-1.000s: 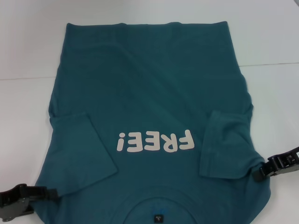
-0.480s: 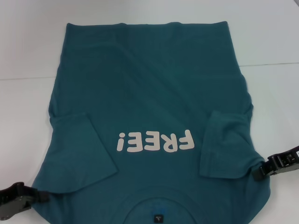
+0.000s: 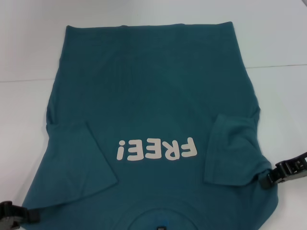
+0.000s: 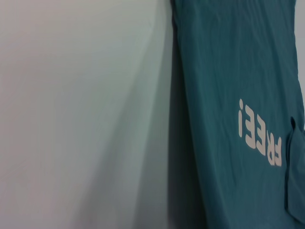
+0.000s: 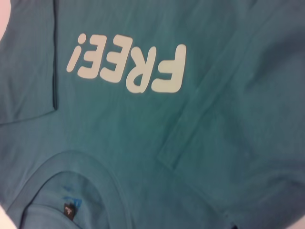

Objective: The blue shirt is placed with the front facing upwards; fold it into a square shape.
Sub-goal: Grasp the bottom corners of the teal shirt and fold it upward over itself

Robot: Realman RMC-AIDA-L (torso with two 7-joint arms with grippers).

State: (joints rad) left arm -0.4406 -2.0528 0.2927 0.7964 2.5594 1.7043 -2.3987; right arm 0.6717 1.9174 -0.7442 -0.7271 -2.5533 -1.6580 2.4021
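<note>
The blue shirt [image 3: 153,91] lies front up on the white table, its collar nearest me and the off-white "FREE!" lettering [image 3: 157,148] upside down. Both short sleeves are folded inward: one [image 3: 79,160] on the left, one [image 3: 232,148] on the right. My left gripper [image 3: 29,214] sits at the near left shoulder edge, shut on the fabric, mostly cut off by the picture's corner. At the near right shoulder, my right gripper [image 3: 265,181] pinches the shirt's edge. The right wrist view shows the collar [image 5: 76,167] and dark neck label [image 5: 70,210]; the left wrist view shows the shirt [image 4: 238,71] beside bare table.
The white table [image 3: 278,38] surrounds the shirt on the left, right and far sides. A faint seam line [image 3: 24,80] crosses the table behind the shirt's middle. Nothing else stands on it.
My left gripper has moved left and toward me, dragging the near left shoulder outward with it. The lettering and left sleeve have shifted slightly toward me. The right gripper has barely moved.
</note>
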